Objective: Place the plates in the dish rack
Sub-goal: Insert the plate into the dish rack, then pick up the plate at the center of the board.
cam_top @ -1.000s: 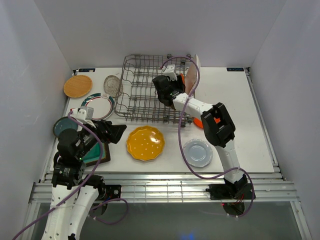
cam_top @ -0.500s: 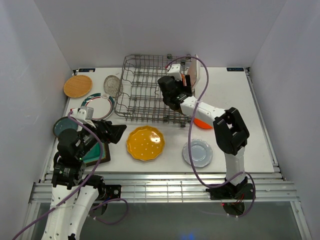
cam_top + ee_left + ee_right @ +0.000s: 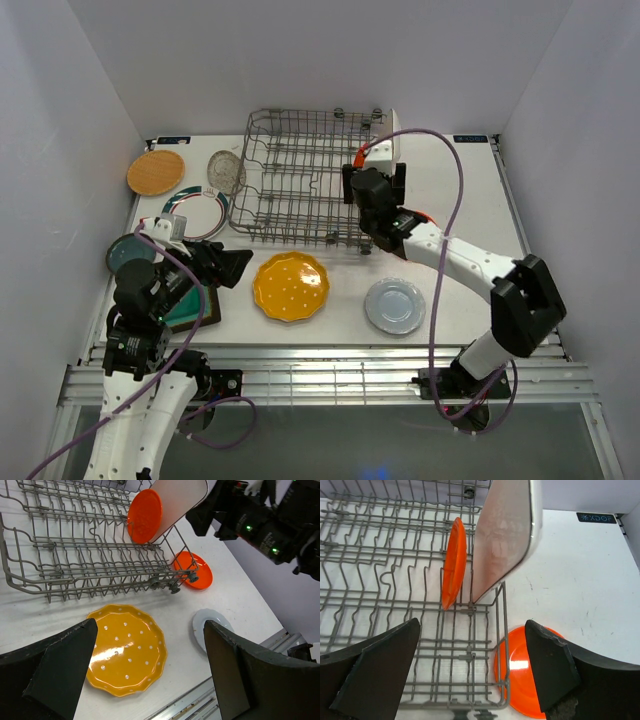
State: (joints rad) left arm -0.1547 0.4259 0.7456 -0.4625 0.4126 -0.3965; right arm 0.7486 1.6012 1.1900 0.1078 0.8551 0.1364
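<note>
Left gripper (image 3: 150,624) is spread wide with nothing in it, hanging over the near left of the table (image 3: 470,200) right by the yellow scalloped plate (image 3: 290,286). The dish rack (image 3: 300,180) sits back-middle, with an orange-red plate (image 3: 454,562) and the white rectangular plate (image 3: 502,535) standing upright at its right end. My right gripper (image 3: 472,625) is spread open and empty too, at that same end, near a second orange plate (image 3: 520,672) lying flat just beside the rack.

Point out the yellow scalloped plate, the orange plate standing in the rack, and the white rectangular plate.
yellow scalloped plate (image 3: 290,286): top view, its centre.
standing orange plate (image 3: 454,562): right wrist view, middle of its face.
white rectangular plate (image 3: 502,535): right wrist view, its flat face.
</note>
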